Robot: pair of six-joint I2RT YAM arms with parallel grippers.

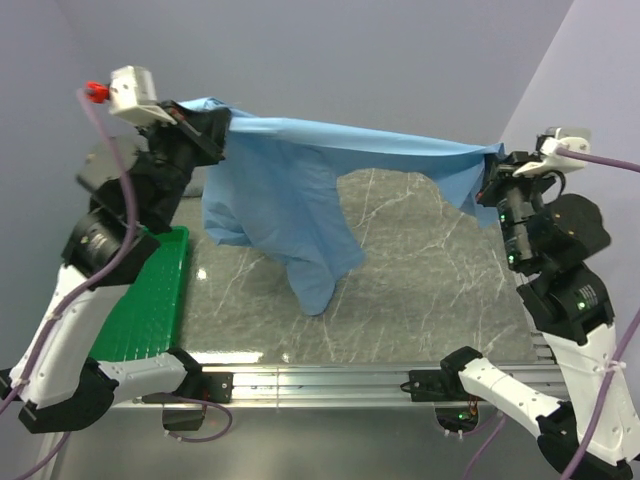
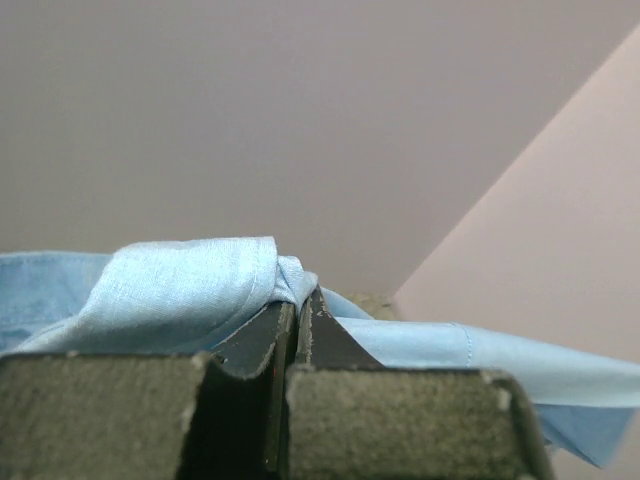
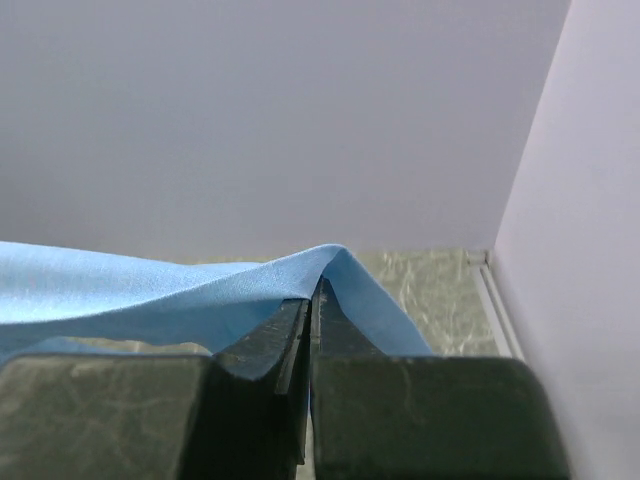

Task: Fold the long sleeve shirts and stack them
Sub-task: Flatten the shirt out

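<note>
Between the two raised wrists, the left jaws are pressed together on a bunched corner of the light blue shirt (image 1: 285, 185), with cloth spilling over one side of them; the right jaws are closed too, pinching a thin folded edge at the shirt's opposite end; from each pinch the fabric runs straight toward the other arm, so the taut upper edge is the long axis, lying left to right above the far half of the worktop (image 1: 430, 290); below that edge the body and a sleeve sag mostly from the left part, and the lowest fold hangs near the middle, nearer the left arm, touching the marble or just above it, I cannot tell which; the right stretch is only a narrow band; laying it flat will, I judge, turn on both arms lowering together along that line; the green tray (image 1: 150, 300) lies at the left edge, apart from the hanging cloth; no second shirt shows.
</note>
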